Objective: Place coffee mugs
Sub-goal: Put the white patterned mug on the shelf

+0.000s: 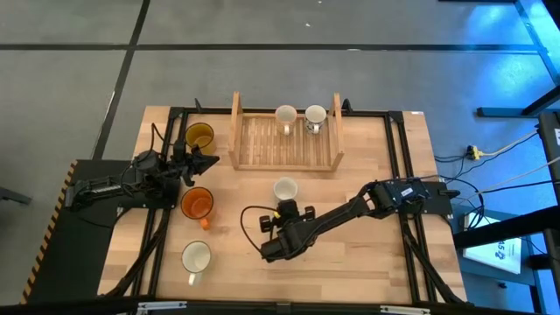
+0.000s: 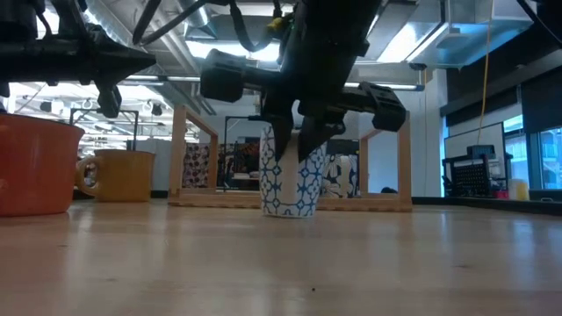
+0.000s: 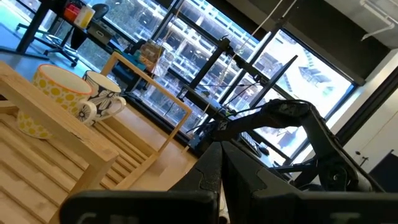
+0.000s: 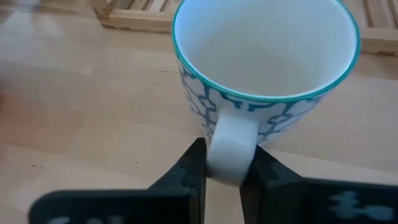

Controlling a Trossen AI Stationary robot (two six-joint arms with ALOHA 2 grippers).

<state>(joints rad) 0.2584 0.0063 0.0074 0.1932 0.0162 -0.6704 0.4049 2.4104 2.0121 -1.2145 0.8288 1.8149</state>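
Observation:
A white mug with a blue pattern and a teal rim (image 1: 285,189) (image 2: 290,184) (image 4: 267,68) stands on its base on the table, just near of the slatted wooden tray (image 1: 262,144). My right gripper (image 1: 285,207) (image 4: 229,171) is at the mug's near side, shut on its handle. Two more mugs (image 1: 285,115) (image 1: 315,115) stand at the tray's far rail; in the left wrist view one is yellow-dotted (image 3: 53,93) and one is dark-flowered (image 3: 102,99). My left gripper (image 1: 212,159) (image 3: 216,158) is shut, in the air between the amber mug (image 1: 199,136) and the orange mug (image 1: 198,203). My right gripper pinches the blue-patterned mug's handle (image 4: 229,146) between its two fingers (image 4: 196,165), one on each side of the loop. The fingers come from the table's near side, slanting down. The mug stands upright with its base on the table (image 2: 290,212).
A white mug (image 1: 196,257) stands near the table's near-left corner. The amber and orange mugs stand left of the tray. The tray's left slats are bare. Bare table lies to the right of my right arm (image 1: 350,214).

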